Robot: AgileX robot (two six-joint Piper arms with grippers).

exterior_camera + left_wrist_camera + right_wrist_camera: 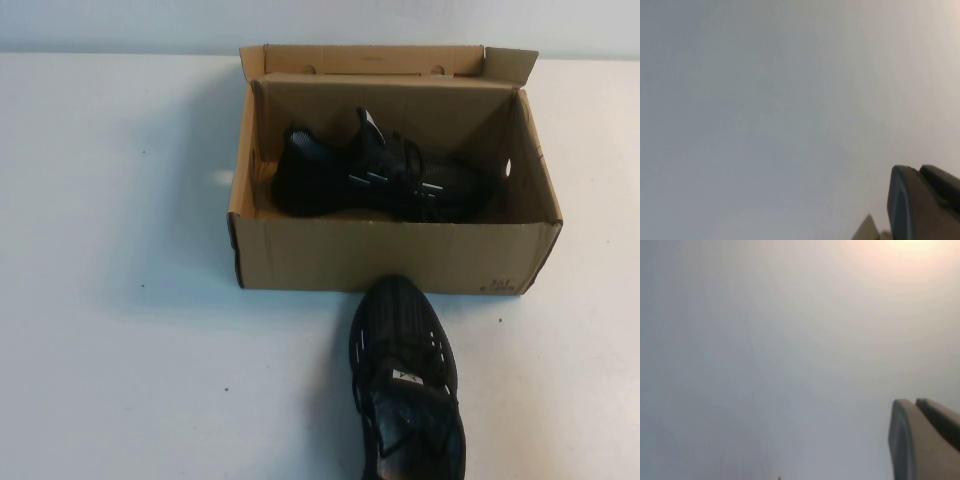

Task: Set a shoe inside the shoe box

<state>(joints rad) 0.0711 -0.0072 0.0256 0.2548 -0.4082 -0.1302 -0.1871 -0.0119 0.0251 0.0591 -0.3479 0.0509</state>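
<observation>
High view: shoe point(375, 180) inside shoe box point(395, 255).

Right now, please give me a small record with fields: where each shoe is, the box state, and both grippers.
shoe in box: black sneaker lying on its side inside the shoe box
box lid: open, flap folded back
second shoe: black sneaker on the table, toe near the box front
left gripper: only in its wrist view, above pale surface
right gripper: same, in its wrist view
</observation>
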